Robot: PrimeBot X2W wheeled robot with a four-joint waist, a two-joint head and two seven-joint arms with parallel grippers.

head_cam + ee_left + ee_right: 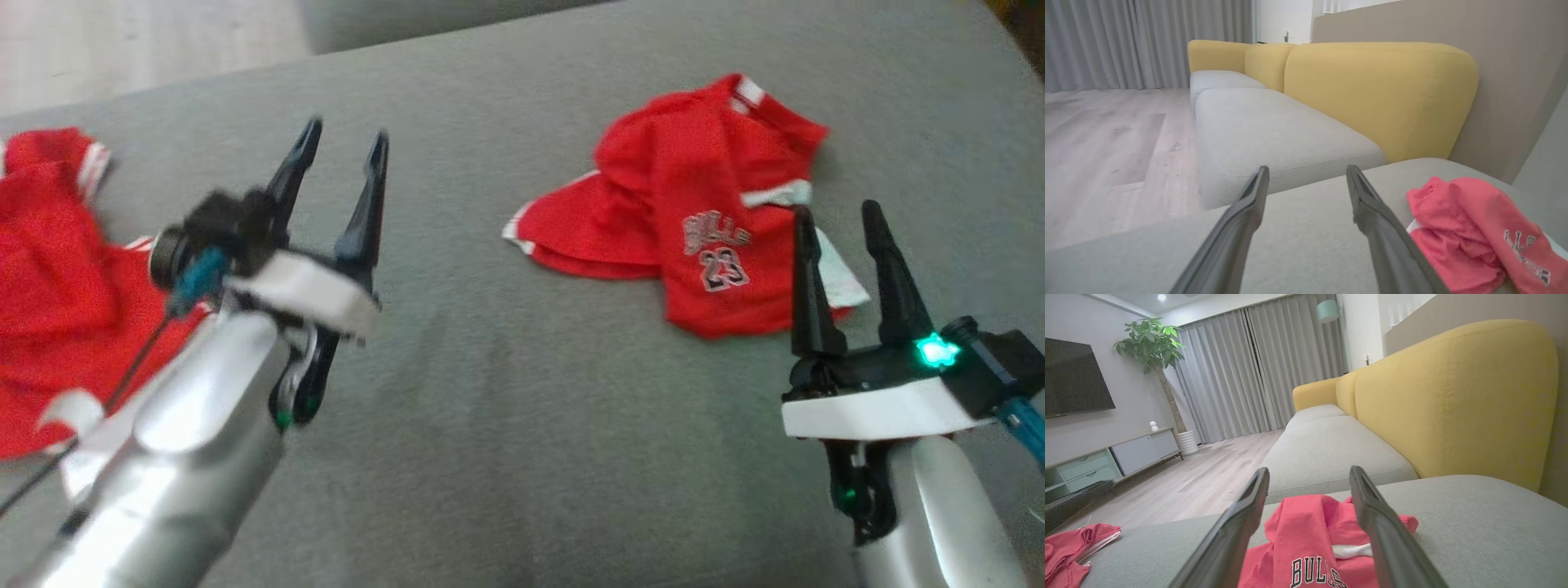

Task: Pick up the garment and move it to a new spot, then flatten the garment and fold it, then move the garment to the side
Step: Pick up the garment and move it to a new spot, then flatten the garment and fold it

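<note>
My left claw (344,135) is spread wide and empty above the grey sofa cushion (506,425). A crumpled red garment (49,278) lies just to its left. My right claw (837,208) is spread too. The rumpled red Bulls jersey (694,212) lies just ahead, between its fingers, so I judge it is placed to pinch an edge for flattening.

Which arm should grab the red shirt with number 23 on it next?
Probably the right. The right pincer stands open at the edge of that shirt, which lies between its fingers in the right wrist view. The left pincer is open too, but over bare cushion, farther away.
</note>
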